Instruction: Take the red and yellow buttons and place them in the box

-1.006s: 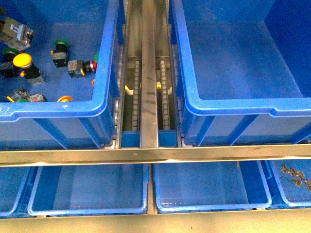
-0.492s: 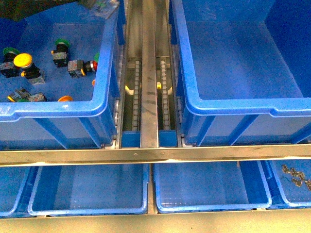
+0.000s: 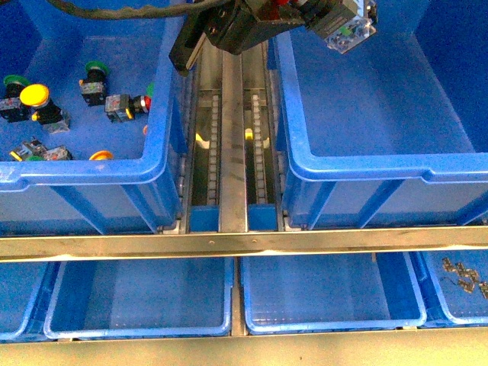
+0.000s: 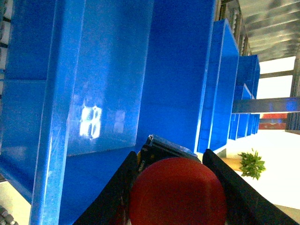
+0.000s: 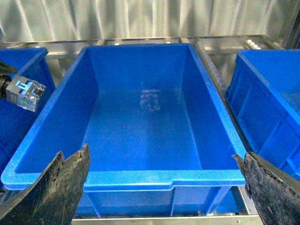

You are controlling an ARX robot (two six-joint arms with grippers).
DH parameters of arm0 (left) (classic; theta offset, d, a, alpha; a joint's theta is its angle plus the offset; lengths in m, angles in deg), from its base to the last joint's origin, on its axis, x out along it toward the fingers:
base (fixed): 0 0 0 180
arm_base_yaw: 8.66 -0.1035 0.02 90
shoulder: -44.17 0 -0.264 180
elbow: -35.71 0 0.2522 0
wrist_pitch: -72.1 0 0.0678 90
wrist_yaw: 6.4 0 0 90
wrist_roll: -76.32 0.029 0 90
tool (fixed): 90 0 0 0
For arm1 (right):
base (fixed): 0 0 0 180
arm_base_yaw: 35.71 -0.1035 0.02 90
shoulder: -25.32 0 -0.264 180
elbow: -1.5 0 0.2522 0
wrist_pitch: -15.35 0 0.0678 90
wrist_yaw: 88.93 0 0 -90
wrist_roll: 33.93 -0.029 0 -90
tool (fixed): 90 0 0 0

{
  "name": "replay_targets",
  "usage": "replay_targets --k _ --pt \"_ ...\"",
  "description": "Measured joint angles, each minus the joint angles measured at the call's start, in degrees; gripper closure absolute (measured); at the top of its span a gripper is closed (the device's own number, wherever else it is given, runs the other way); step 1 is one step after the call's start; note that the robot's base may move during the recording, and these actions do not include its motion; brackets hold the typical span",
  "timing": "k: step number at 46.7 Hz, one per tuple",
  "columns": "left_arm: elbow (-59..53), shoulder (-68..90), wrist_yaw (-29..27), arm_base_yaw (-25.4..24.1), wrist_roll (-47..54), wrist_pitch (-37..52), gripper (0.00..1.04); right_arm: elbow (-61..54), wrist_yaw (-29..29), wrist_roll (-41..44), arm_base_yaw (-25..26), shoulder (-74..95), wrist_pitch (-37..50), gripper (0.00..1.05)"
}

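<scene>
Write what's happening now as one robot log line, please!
left gripper: shut on red button | right gripper: open | box: no buttons inside

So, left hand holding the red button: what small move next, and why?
Probably carry the left hand a little further over the box, then open it: the red button it grips hangs just inside the box's rim, above the floor.

1. The left gripper point(image 3: 323, 18) reached across from the left, clamping a grey-bodied switch point(image 3: 348, 29) above the left side of the box point(image 3: 366, 169).
2. A yellow-capped button point(image 3: 34, 94) and a red-capped button point(image 3: 142, 103) lay in the left bin point(image 3: 91, 169).
</scene>
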Motion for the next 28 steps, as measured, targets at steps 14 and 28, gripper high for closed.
replay_targets --k 14,28 --pt "0.0 0.6 -0.4 0.2 -0.3 -0.4 0.71 9.8 -6.8 6.4 -11.8 42.8 22.2 0.06" --pt "-0.3 0.6 -0.3 -0.5 -0.3 -0.4 0.71 19.1 -15.2 19.3 -15.1 67.8 31.2 0.06"
